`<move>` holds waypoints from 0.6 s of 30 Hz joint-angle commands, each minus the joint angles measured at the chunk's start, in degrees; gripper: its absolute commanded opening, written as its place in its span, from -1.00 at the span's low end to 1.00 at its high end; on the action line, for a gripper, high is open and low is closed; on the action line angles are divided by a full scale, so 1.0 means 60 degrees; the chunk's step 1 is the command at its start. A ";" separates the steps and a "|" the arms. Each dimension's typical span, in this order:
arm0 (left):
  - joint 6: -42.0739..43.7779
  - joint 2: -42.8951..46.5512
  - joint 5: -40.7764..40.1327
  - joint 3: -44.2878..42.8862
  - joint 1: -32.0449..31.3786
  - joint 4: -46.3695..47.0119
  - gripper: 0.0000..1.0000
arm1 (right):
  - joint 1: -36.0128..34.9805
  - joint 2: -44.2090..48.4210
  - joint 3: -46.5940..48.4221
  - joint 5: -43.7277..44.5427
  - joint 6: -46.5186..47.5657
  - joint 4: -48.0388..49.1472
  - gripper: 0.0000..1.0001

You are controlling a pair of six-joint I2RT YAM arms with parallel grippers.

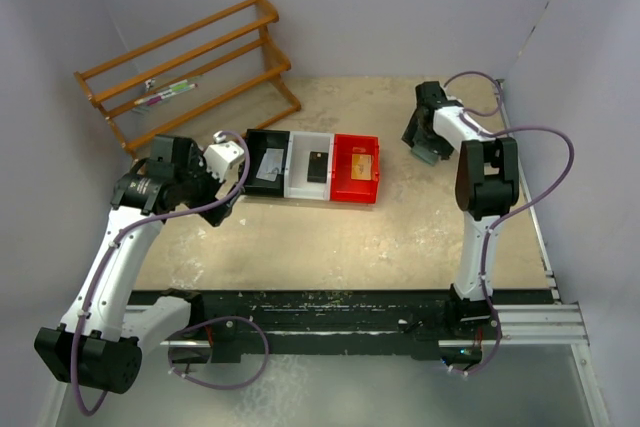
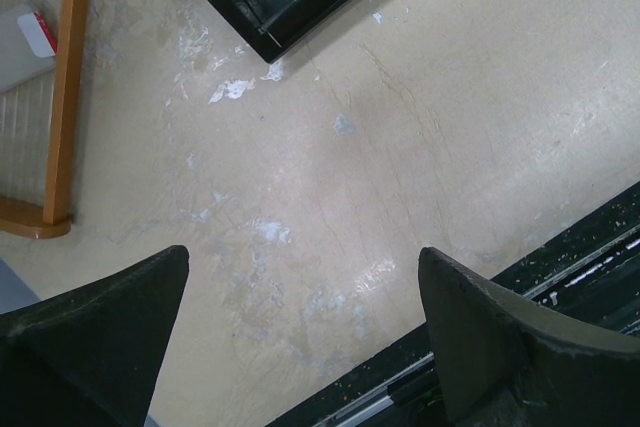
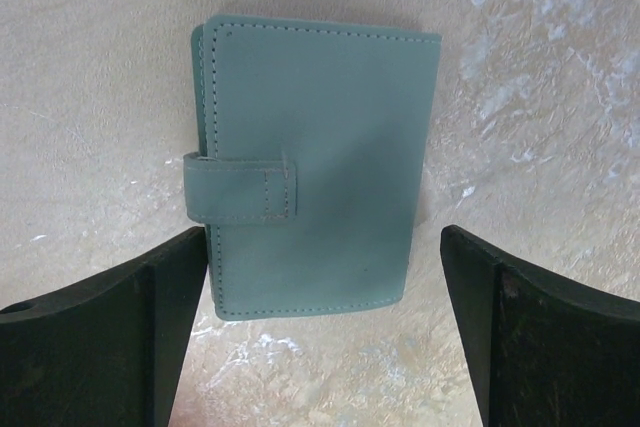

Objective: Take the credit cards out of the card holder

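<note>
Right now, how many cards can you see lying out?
3: a silvery card in the black bin, a black card in the white bin, an orange card in the red bin. The shut wallet may hide more.

Black bin, white bin and red bin touch in a row; wooden rack behind holds perhaps a pen.

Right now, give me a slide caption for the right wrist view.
Open right end effector poised over the closed teal card holder lying flat on the table.
</note>
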State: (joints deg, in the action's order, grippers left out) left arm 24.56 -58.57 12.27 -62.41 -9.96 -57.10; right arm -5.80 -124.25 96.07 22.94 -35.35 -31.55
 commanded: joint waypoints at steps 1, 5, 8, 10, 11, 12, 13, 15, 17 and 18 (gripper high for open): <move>-0.0014 0.0019 0.0139 -0.0454 -0.0047 0.0056 0.97 | 0.0072 -0.0021 0.0230 -0.0261 0.0406 0.0299 1.00; -0.0006 0.0016 0.0147 -0.0502 -0.0055 0.0013 0.97 | 0.0117 0.0102 -0.0187 -0.0612 0.0468 0.0685 0.91; -0.0026 0.0020 0.0162 -0.0525 -0.0055 -0.0008 0.97 | 0.0118 0.0214 -0.0562 -0.0840 0.0508 0.1023 0.78; -0.0056 0.0020 0.0172 -0.0533 -0.0054 -0.0034 0.97 | 0.0119 0.0305 -0.0773 -0.0998 0.0475 0.1167 0.67; -0.0074 0.0020 0.0182 -0.0553 -0.0055 -0.0041 0.97 | 0.0118 0.0372 -0.0883 -0.1090 0.0473 0.1273 0.63; -0.0091 0.0031 0.0201 -0.0575 -0.0055 -0.0059 0.98 | 0.0118 0.0450 -0.0981 -0.1169 0.0472 0.1362 0.59; -0.0106 0.0034 0.0220 -0.0603 -0.0055 -0.0090 0.98 | 0.0118 0.0522 -0.1059 -0.1251 0.0483 0.1422 0.55; -0.0144 0.0049 0.0262 -0.0683 -0.0054 -0.0127 0.98 | 0.0118 0.0672 -0.1082 -0.1355 0.0500 0.1439 0.50; -0.0179 0.0047 0.0342 -0.0775 -0.0051 -0.0199 0.98 | 0.0118 0.0900 -0.1102 -0.1467 0.0515 0.1466 0.40; -0.0192 0.0036 0.0350 -0.0826 -0.0054 -0.0219 0.98 | 0.0118 0.1066 -0.1151 -0.1516 0.0529 0.1551 0.36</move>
State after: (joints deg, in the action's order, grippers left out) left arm 24.45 -58.61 12.62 -63.94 -9.96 -58.33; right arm -5.04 -122.02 90.45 17.12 -32.80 -22.90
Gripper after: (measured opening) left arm 0.989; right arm 0.787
